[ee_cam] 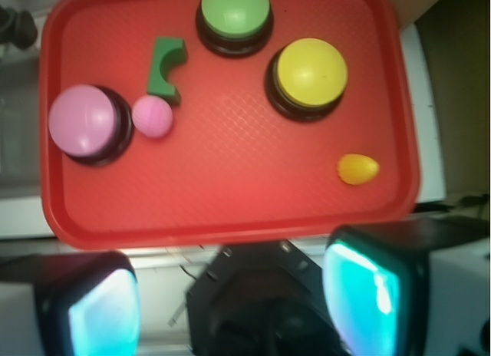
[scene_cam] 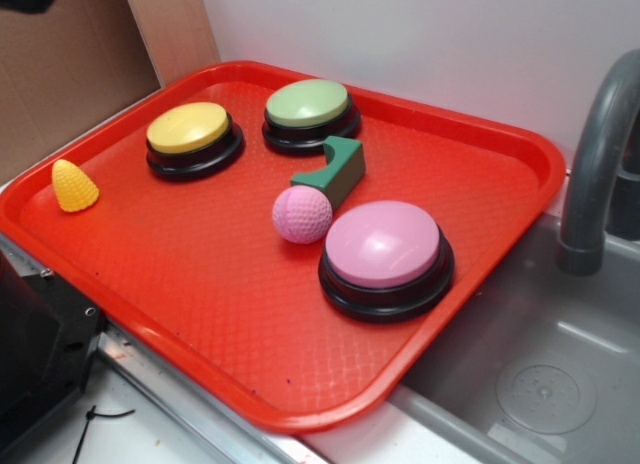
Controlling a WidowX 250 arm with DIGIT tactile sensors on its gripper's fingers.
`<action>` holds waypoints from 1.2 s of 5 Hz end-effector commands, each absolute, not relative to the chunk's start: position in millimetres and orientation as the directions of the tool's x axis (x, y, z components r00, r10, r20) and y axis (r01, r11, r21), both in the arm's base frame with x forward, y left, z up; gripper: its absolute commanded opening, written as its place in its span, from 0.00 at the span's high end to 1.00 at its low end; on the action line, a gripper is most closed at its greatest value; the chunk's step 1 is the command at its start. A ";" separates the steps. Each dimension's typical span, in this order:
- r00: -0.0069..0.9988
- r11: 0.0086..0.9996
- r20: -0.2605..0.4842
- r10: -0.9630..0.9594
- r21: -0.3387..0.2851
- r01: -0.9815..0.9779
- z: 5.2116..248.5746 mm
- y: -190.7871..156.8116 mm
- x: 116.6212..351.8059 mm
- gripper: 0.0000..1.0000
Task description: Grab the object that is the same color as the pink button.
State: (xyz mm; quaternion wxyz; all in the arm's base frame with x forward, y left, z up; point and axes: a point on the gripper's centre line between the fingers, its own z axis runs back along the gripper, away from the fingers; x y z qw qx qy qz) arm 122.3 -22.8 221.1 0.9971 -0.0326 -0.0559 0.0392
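A small pink dimpled ball (scene_cam: 302, 214) lies on the red tray (scene_cam: 200, 284), touching the left side of the large pink dome button (scene_cam: 385, 254) on its black base. In the wrist view the ball (ee_cam: 153, 116) sits just right of the pink button (ee_cam: 83, 121). My gripper (ee_cam: 230, 302) is open and empty, high above the tray's near edge, well away from the ball. Its two pads (ee_cam: 364, 298) show wide apart at the bottom of the wrist view. The gripper does not show in the exterior view.
A green arch block (scene_cam: 335, 169) lies behind the ball. A yellow button (scene_cam: 192, 136), a green button (scene_cam: 310, 112) and a yellow corn-shaped toy (scene_cam: 74, 186) also sit on the tray. A grey sink (scene_cam: 540, 384) with a tap (scene_cam: 600, 154) is to the right.
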 end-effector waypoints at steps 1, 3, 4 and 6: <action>0.913 0.932 0.201 0.354 -0.154 -0.327 193.2 -44.7 148.8 0.00; 0.800 0.808 0.164 0.578 -0.252 -0.532 152.6 -63.0 180.9 0.00; 0.713 0.715 0.139 0.688 -0.303 -0.631 123.6 -67.5 196.8 0.00; 0.624 0.592 0.064 0.778 -0.404 -0.697 79.0 -69.8 221.0 0.00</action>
